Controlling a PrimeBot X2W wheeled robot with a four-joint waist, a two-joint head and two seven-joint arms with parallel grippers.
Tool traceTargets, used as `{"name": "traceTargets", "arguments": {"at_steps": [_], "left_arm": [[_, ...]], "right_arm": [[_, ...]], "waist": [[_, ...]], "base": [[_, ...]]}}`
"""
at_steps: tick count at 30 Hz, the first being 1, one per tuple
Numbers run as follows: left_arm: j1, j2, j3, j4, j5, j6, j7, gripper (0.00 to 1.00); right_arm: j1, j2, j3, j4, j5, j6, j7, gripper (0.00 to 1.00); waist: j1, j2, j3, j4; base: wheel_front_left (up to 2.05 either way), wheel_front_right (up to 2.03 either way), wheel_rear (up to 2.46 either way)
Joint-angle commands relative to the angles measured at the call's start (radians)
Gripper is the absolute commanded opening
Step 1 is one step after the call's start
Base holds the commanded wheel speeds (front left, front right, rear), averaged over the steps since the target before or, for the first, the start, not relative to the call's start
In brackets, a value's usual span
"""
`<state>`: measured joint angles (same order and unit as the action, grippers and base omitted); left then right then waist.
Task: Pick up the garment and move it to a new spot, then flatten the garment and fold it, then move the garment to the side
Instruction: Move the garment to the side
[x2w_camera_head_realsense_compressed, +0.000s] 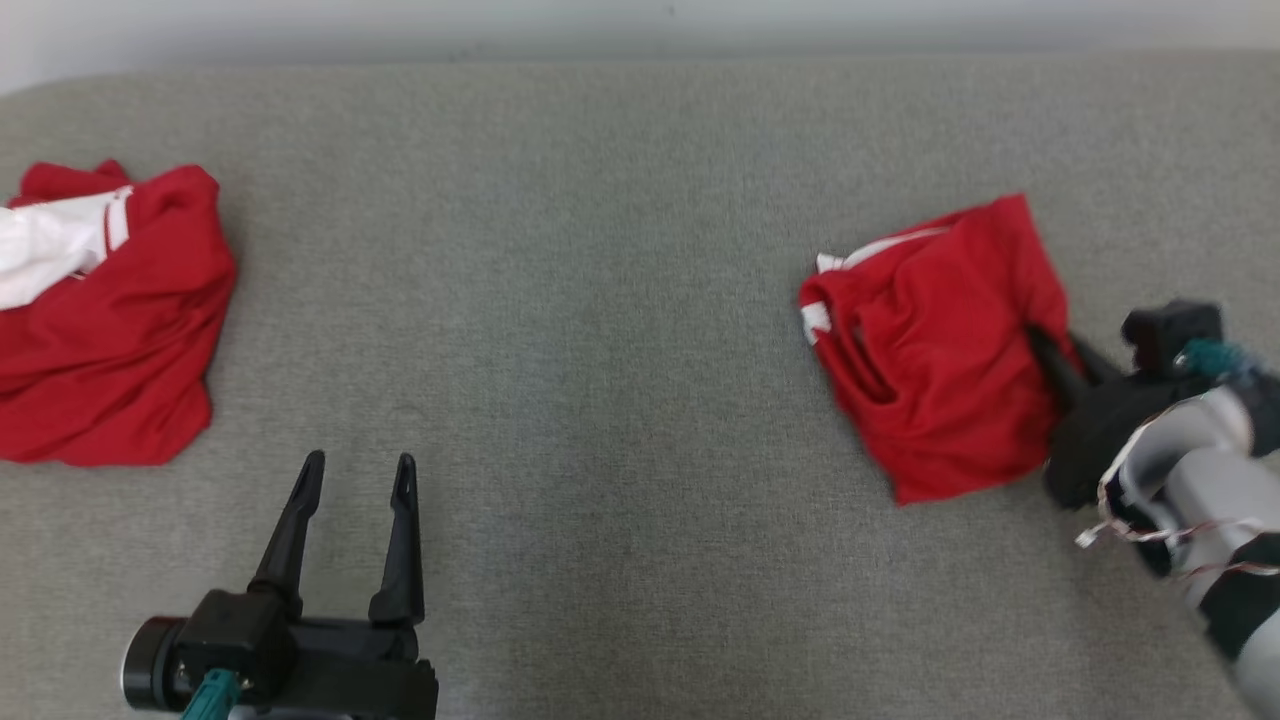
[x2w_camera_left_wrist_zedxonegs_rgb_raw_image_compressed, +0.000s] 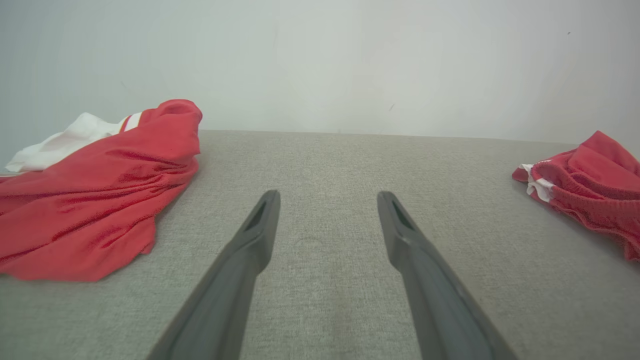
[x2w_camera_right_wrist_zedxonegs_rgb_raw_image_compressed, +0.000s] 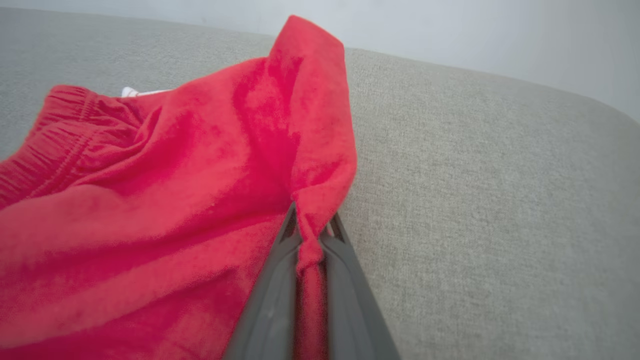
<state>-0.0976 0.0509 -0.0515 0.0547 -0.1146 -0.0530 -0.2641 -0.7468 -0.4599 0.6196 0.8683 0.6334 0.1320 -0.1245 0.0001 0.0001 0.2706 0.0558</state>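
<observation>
Garment (x2w_camera_head_realsense_compressed: 940, 340): red, gathered waistband, folded into a compact, roughly four-sided packet on the right part of the grey cloth-covered surface (x2w_camera_head_realsense_compressed: 620, 300). It lies on the surface and is not lifted.

Right gripper (x2w_camera_right_wrist_zedxonegs_rgb_raw_image_compressed: 311, 227): at the packet's near right edge, fingers pressed together on a narrow pinch of the red cloth, with a fold rising above the tips.

Left gripper (x2w_camera_head_realsense_compressed: 360, 465): fingers apart, holding nothing, over bare surface, well apart from both garments.

Second red-and-white garment (x2w_camera_head_realsense_compressed: 120, 330): far left, untouched.

Judgement: this is the last step, moving the folded garment to the side, with the grip made.

Risks:
- The pinch is thin and close to an edge, so it may slide out under the packet's weight on lifting.
- Possibly only one layer is caught, in which case the garment would hang twisted, land bunched and lose its folds.
- A low carry could drag the cloth over the textured surface.
</observation>
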Motion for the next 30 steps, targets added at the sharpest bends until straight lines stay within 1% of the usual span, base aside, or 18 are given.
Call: {"name": "traceTargets", "arguments": {"at_steps": [1,3,4,7,10,15,22,26,30], "left_arm": [[-0.025,0.000,-0.005,-0.006,0.000,0.001,0.000,1.00],[-0.052,0.000,-0.014,-0.010,0.008,-0.001,0.000,1.00],[-0.052,0.000,-0.014,-0.010,0.008,-0.001,0.000,1.00],[-0.099,0.000,-0.019,-0.028,0.023,-0.005,0.000,1.00],[-0.136,0.005,-0.005,-0.054,0.035,-0.006,0.000,1.00],[-0.176,0.025,0.022,-0.091,0.051,-0.011,0.000,1.00],[-0.161,0.053,0.049,-0.150,0.085,0.001,0.000,1.00],[-0.154,0.063,0.055,-0.186,0.094,0.006,0.000,1.00],[-0.147,0.068,0.047,-0.201,0.103,0.005,0.000,1.00]], "right_arm": [[-0.036,-0.042,0.027,-0.020,0.012,-0.003,0.006,0.00],[-0.072,-0.098,0.056,-0.042,0.019,-0.003,0.007,0.00],[-0.072,-0.098,0.056,-0.042,0.019,-0.003,0.007,0.00],[-0.132,-0.175,0.095,-0.075,0.034,-0.003,0.012,0.00],[-0.197,-0.242,0.124,-0.104,0.045,-0.003,0.010,0.00],[-0.290,-0.325,0.167,-0.123,0.065,-0.003,-0.001,0.00],[-0.387,-0.375,0.206,-0.115,0.083,-0.003,-0.019,0.00],[-0.429,-0.385,0.222,-0.091,0.094,-0.003,-0.025,0.00],[-0.470,-0.388,0.234,-0.054,0.098,-0.003,-0.025,0.00]], "waist": [[-0.0001,-0.0001,0.068,-0.025],[-0.0001,-0.0001,0.106,-0.039],[-0.0001,-0.0001,0.106,-0.039],[-0.0001,-0.0001,0.169,-0.067],[-0.0001,-0.0001,0.230,-0.112],[-0.0001,-0.0001,0.301,-0.192],[-0.0001,-0.0001,0.355,-0.283],[-0.0001,-0.0001,0.366,-0.301],[-0.0001,-0.0001,0.374,-0.299]], "base": [[0.00,0.00,0.00],[0.00,0.00,0.00],[0.00,0.00,0.00],[0.00,0.00,0.00],[0.00,0.00,0.00],[0.00,0.00,0.00],[0.00,0.00,0.00],[0.00,0.00,0.00],[0.00,0.00,0.00]]}}
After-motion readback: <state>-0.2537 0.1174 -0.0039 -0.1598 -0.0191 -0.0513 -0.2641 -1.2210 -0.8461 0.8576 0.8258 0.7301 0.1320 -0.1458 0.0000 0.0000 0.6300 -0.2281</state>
